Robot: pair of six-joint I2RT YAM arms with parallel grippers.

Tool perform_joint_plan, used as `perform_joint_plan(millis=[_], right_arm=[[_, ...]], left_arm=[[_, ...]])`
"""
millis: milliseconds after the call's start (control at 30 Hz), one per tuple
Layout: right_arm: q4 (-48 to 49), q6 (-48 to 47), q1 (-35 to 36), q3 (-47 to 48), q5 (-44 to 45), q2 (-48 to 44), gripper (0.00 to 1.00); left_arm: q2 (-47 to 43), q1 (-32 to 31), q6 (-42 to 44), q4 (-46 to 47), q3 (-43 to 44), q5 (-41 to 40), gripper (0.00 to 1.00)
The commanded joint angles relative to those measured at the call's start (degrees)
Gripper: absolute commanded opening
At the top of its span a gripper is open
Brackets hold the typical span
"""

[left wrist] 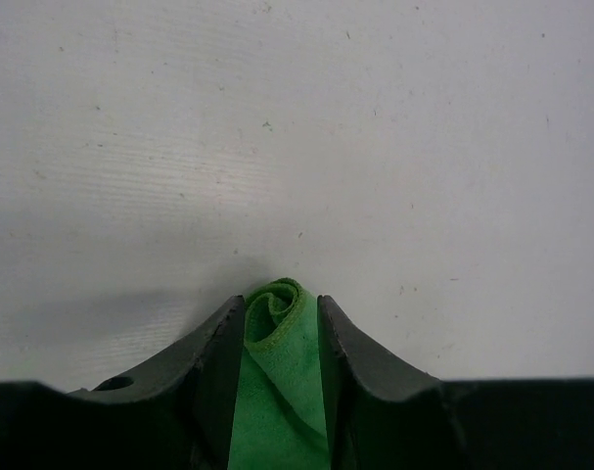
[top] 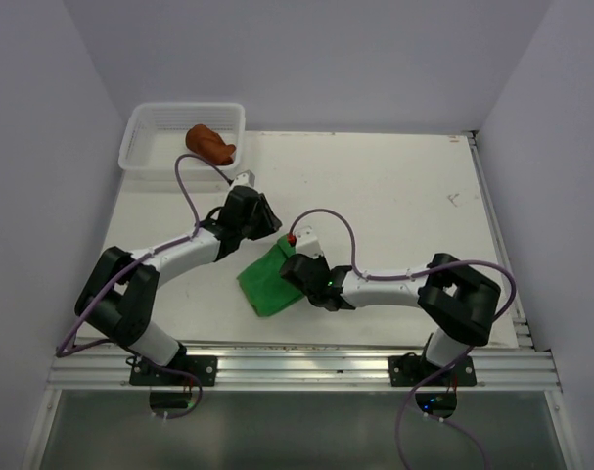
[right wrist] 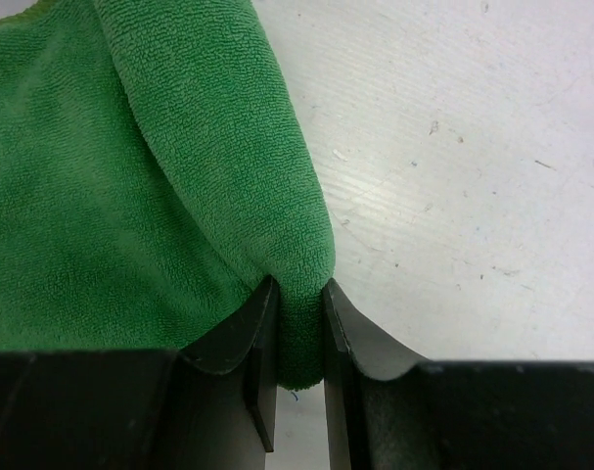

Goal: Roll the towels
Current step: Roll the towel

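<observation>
right claw (right wrist: 298, 291): nearly together, clamped on a folded edge of the green towel (right wrist: 130, 196); the cloth bulges over both black fingers (right wrist: 243, 338).
green towel: soft, looped terry, bright and even in colour. It lies on the table between the two claws. Its flat part spreads to the right claw's left, with a thick rounded fold running up from the pinch.
left claw (left wrist: 281, 305): jaws part way apart. The towel's rolled end shows through the gap; whether they touch or press it I cannot tell.
roll end: a loose, round spiral seen at the left claw's tips, with a flat strip trailing back, seen between the fingers.
hidden: from above, the right wrist covers its own fingertips, and the right arm covers one corner of the towel.
table (top: 394, 196): white and matte, with fine specks and scuffs beyond both claws.
rust-brown towel (top: 210, 144): a lumpy bundle well beyond the left claw, lying in the white mesh basket (top: 145, 157); its form is too small to read.
</observation>
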Motion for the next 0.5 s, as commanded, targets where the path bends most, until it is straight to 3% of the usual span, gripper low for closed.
perform_joint_plan(millis=[0,467], right_arm=[[-7.9,-1.1,1.6,2.6,8.9,2.7,0.00],[-13.3,-6.3,10.5,10.2,25.3,13.3,0.00]], left_arm=[[-2.4,0.4,-0.1,0.0,1.6,1.9,0.40],[-3.2,4.3,-1.2,2.6,1.7,13.9,0.43]])
